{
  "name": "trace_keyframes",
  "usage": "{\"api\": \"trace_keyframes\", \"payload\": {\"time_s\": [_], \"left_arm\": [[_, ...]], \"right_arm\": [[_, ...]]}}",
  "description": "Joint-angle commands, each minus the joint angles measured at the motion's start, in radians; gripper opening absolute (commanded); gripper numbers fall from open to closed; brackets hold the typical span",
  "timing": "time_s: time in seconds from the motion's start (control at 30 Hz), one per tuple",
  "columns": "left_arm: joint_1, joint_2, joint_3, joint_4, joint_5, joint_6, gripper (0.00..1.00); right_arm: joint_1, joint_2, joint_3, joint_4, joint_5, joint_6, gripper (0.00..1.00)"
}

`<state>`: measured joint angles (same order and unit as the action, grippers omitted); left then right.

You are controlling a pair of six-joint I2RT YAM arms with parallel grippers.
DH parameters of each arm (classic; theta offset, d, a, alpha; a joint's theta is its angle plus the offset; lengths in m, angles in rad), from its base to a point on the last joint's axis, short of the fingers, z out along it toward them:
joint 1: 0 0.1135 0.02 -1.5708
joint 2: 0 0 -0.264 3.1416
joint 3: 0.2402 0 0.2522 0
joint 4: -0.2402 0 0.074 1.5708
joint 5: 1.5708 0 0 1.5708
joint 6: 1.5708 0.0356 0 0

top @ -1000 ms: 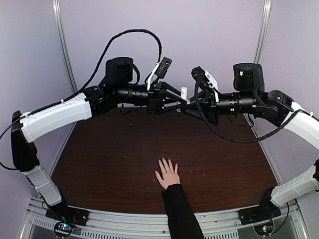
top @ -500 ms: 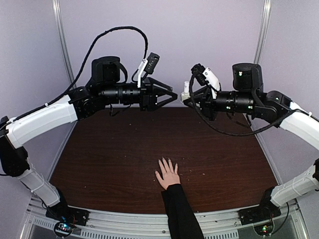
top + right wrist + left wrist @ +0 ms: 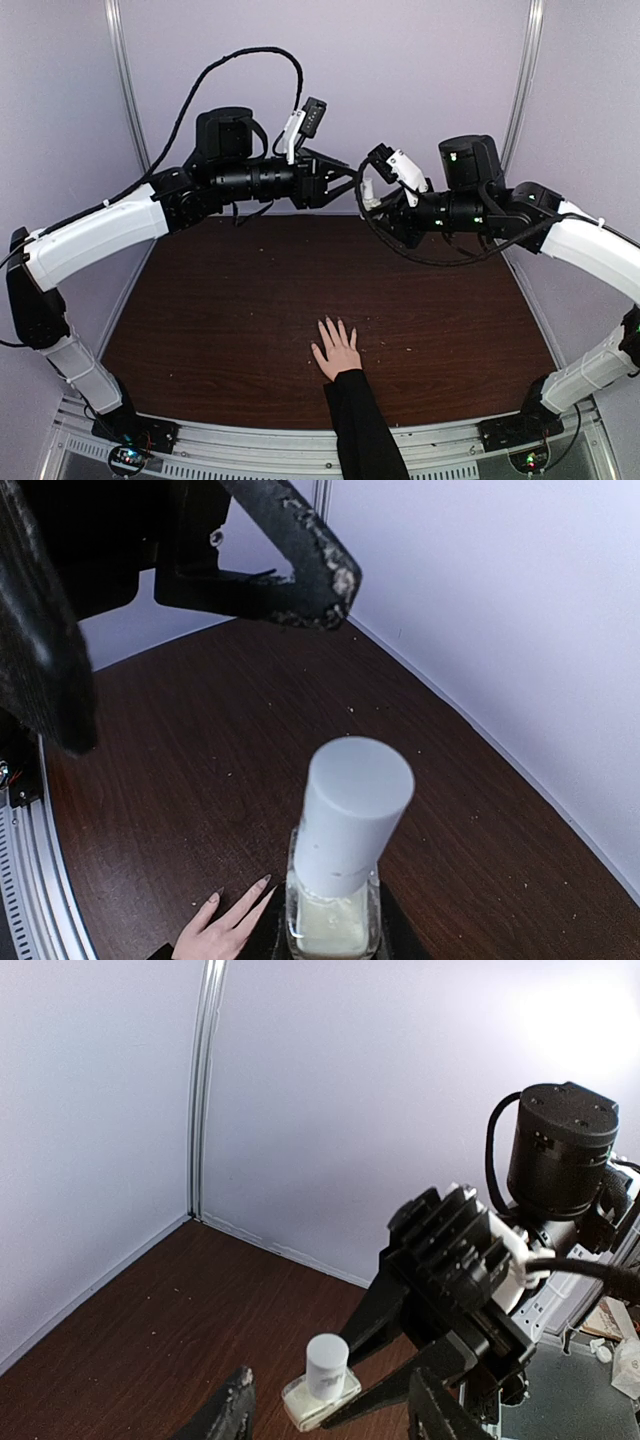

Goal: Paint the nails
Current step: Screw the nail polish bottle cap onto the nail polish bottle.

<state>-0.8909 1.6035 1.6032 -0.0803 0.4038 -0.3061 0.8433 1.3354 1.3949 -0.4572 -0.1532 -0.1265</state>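
Thing: nails (image 3: 326, 322) at the fingertips of a light-skinned hand (image 3: 336, 356) in a black sleeve (image 3: 365, 430)
Look: tiny and pale, close to the skin tone; from above barely told apart from the fingertips; finish too small to judge
Closer view: from the right wrist, two fingertips showing, two short pale nails (image 3: 264, 881) visible
Pose: facing up, with the hand palm down, fingers slightly spread and pointing away from the table's near edge
Place: on the dark brown table (image 3: 220, 300), close to its near edge, about midway between its left and right sides
Contact: hand lying flat on the table top, sleeve crossing the table's near edge
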Motion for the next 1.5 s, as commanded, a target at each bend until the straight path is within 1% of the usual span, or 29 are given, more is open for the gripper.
{"api": "trace_keyframes", "payload": {"time_s": [0.0,0.47,0.8,0.97,1.17,1.3,1.47], "left_arm": [[-0.008,0.039,0.063,0.023,-0.007,-0.024,0.51],[-0.014,0.083,0.107,-0.001,0.013,-0.027,0.42],[-0.015,0.111,0.135,-0.035,0.016,-0.021,0.39],[-0.015,0.111,0.135,-0.038,0.016,-0.022,0.31],[-0.015,0.104,0.117,-0.021,0.029,-0.021,0.15],[-0.016,0.101,0.104,-0.013,0.039,-0.022,0.09],[-0.015,0.094,0.078,0.014,0.071,-0.021,0.06]], "right_arm": [[0.011,0.016,0.052,-0.009,0.031,0.012,0.0],[0.023,0.034,0.072,-0.031,0.039,0.002,0.0],[0.033,0.045,0.088,-0.047,0.048,-0.013,0.0],[0.034,0.044,0.085,-0.051,0.052,-0.019,0.0],[0.034,0.04,0.086,-0.046,0.055,-0.018,0.0],[0.034,0.037,0.087,-0.041,0.043,-0.014,0.0],[0.033,0.029,0.096,-0.034,0.014,-0.014,0.0]]}}
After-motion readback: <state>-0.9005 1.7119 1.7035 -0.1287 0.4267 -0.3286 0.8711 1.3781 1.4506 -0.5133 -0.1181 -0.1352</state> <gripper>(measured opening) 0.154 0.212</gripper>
